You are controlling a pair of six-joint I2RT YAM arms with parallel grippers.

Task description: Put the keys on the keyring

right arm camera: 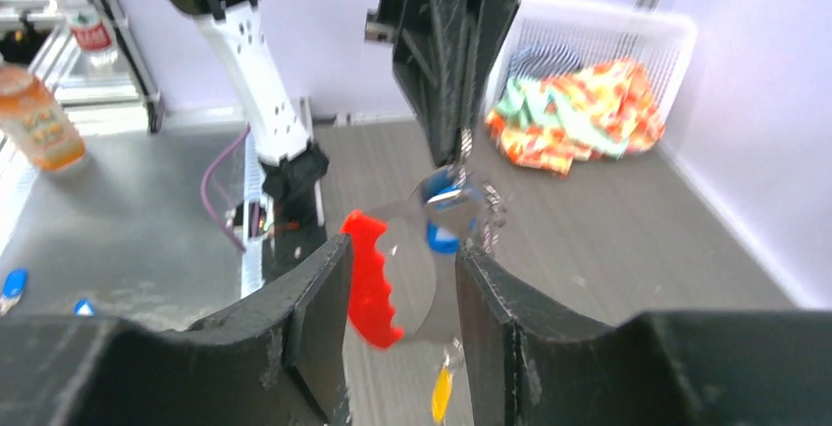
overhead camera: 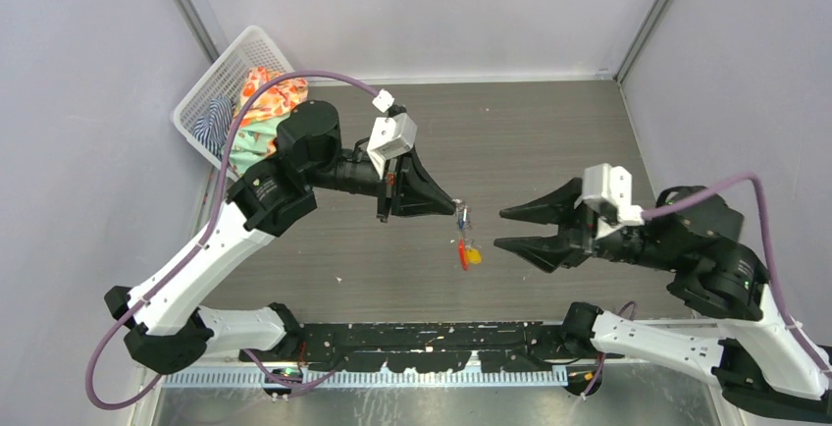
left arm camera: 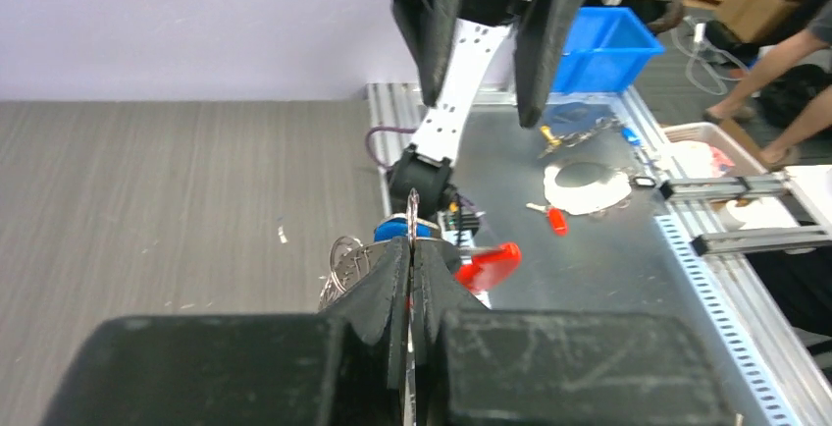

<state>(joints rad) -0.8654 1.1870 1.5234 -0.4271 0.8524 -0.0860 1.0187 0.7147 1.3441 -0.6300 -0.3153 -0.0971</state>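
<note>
Over table (overhead camera: 530, 132), left gripper (overhead camera: 453, 206) clamps keyring (overhead camera: 463, 218), long axis hanging vertical; right gripper (overhead camera: 502, 229) parted.

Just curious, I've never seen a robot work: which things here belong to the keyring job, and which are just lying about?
Job: keyring, pinched in the left claw; its red tag; blue key; yellow key; the open right claw.
Lying about: white basket; clothes in it; orange bottle.

Bright, even overhead light in my top view; shadows on the table (overhead camera: 549, 132) are faint. Wrist views go soft near the lens, the right gripper (right arm camera: 402, 249) blurred, and I see pale glare on the steel bench (left arm camera: 589, 269).
</note>
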